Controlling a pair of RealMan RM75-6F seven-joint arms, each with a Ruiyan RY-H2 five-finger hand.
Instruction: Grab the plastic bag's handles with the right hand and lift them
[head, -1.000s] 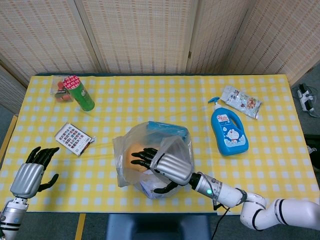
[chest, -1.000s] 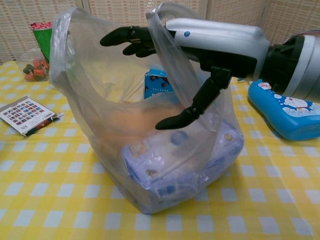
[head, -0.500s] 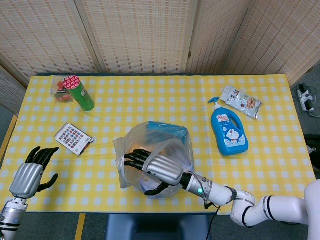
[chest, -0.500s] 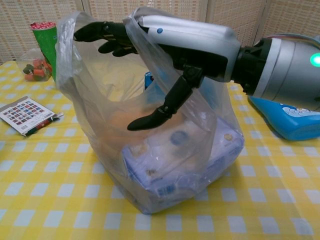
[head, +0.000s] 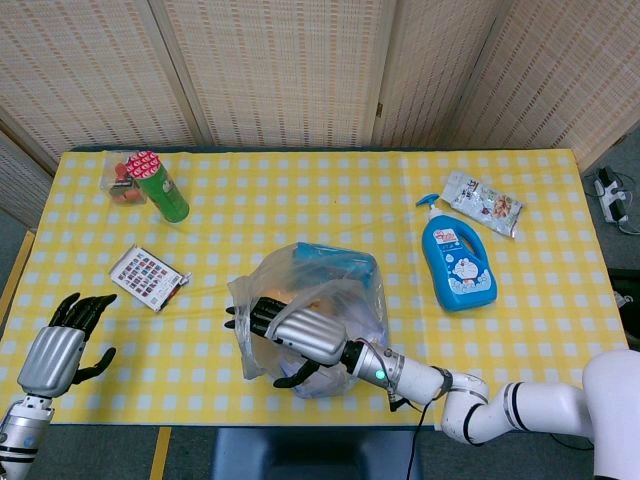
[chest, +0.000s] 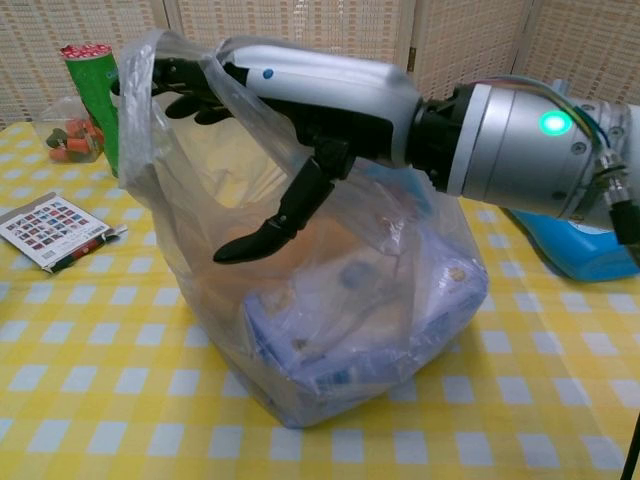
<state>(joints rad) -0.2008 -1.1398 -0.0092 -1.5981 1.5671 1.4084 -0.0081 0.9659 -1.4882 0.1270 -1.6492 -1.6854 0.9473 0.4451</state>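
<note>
A clear plastic bag (head: 345, 290) (chest: 340, 310) stands near the table's front edge, with boxes and an orange item inside. My right hand (head: 292, 336) (chest: 300, 95) reaches leftward across the bag's mouth. It passes under the near handle (chest: 228, 75), which drapes over its back. Its dark fingers (chest: 175, 85) stretch out and poke through the far handle (chest: 133, 100). The thumb hangs down in front of the bag, and nothing is gripped. My left hand (head: 62, 346) hovers at the table's front left corner with its fingers spread, holding nothing.
A green can (head: 160, 185) (chest: 95, 90) and a small snack bag (head: 120, 180) stand at the back left. A card pack (head: 147, 277) (chest: 55, 230) lies left of the bag. On the right lie a blue bottle (head: 458, 265) (chest: 585, 245) and a packet (head: 483, 203).
My right hand has slid left across the bag's mouth, its fingers now reaching the far handle and pulling the near handle along. The left hand has not moved.
</note>
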